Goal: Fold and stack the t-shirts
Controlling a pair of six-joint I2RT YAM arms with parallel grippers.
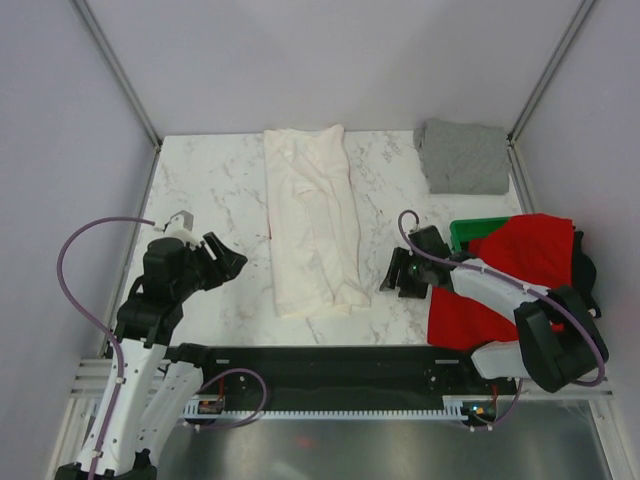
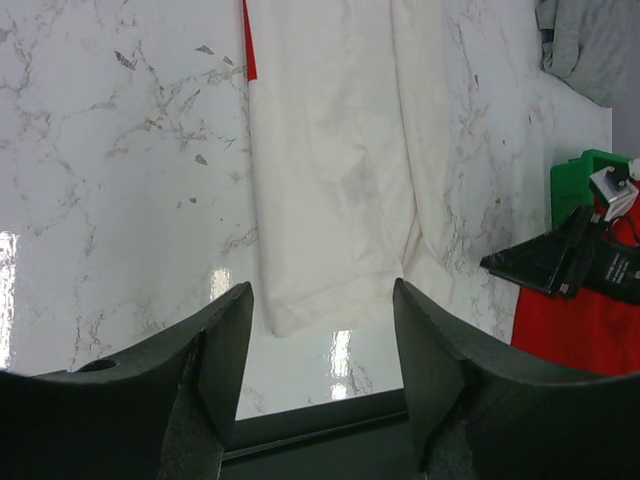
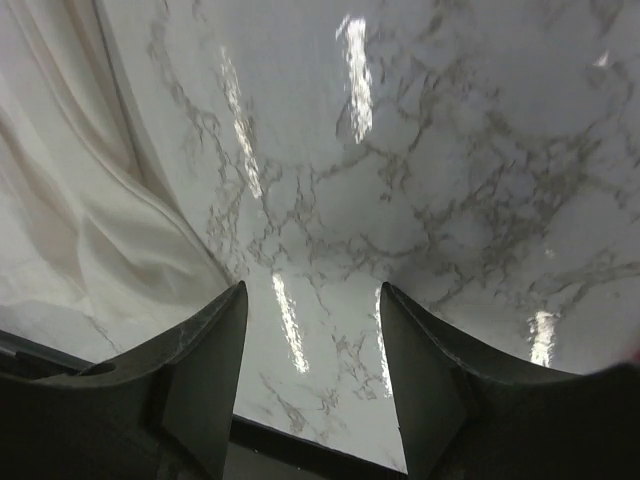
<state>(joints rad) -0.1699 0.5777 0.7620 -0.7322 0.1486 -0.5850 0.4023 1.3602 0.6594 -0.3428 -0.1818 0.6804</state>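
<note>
**Both my jaws spread and empty, one each side of the white shirt**

Long white cotton t-shirt, folded into a narrow strip, lies flat in the middle of the white marble-pattern table. It runs from the far edge towards my bases. A thin red sliver shows at its left edge. Everything below is placed relative to this shirt.

My left gripper is left of the shirt's near end, apart from it and pointing at it. The left wrist view shows the jaws spread with nothing between them. The shirt's near hem is just beyond the fingertips, not touching.

My right gripper is just right of the shirt's near right corner. Its jaws are spread too and pinch nothing. Only bare marble lies between them, and the shirt's rumpled edge is off to one side.

Grey folded square shirt sits right of the white shirt's far end, at the table's far right corner, well apart from it.

Red cotton shirt is heaped to the right of the white one. It drapes over a green plastic crate, and more red cloth lies under my right arm. A dark bit shows past the red at the far right, but I cannot tell what it is.
</note>
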